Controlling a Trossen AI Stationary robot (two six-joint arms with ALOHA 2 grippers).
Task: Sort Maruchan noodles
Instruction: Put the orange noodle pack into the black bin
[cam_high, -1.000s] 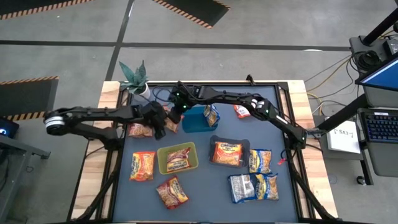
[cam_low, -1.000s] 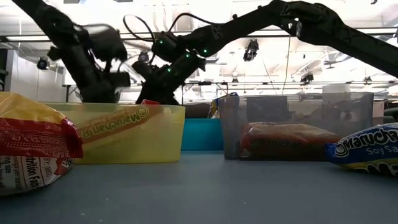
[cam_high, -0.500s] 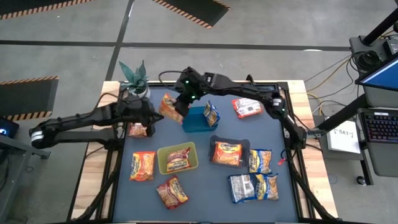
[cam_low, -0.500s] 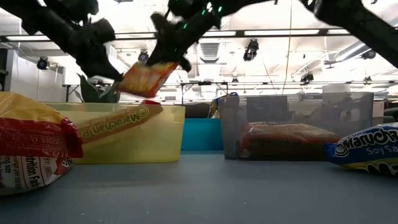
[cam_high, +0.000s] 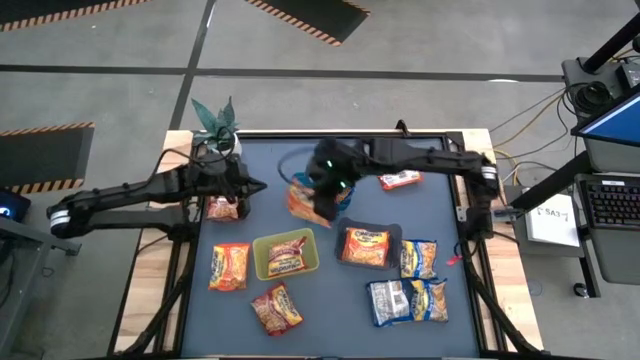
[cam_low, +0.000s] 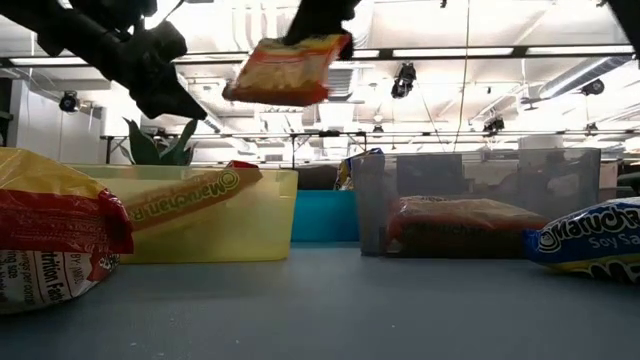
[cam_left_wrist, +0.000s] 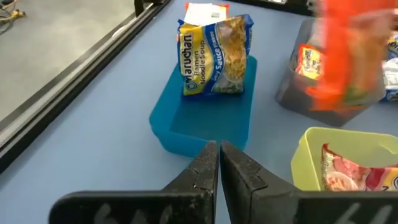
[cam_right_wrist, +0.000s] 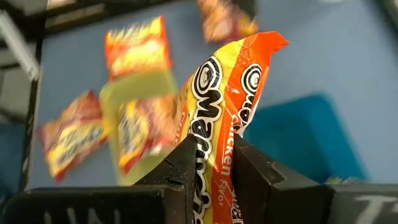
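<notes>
High view: right gripper pinched on an orange noodle packet, lifted clear at table centre, likely bound for the black tray at four o'clock. Left gripper, shut and empty, parked at nine o'clock.

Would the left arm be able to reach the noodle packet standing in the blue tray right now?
Probably yes: the left gripper is shut and empty, the blue tray lies just ahead, and nothing stands before the blue-and-yellow packet.
</notes>
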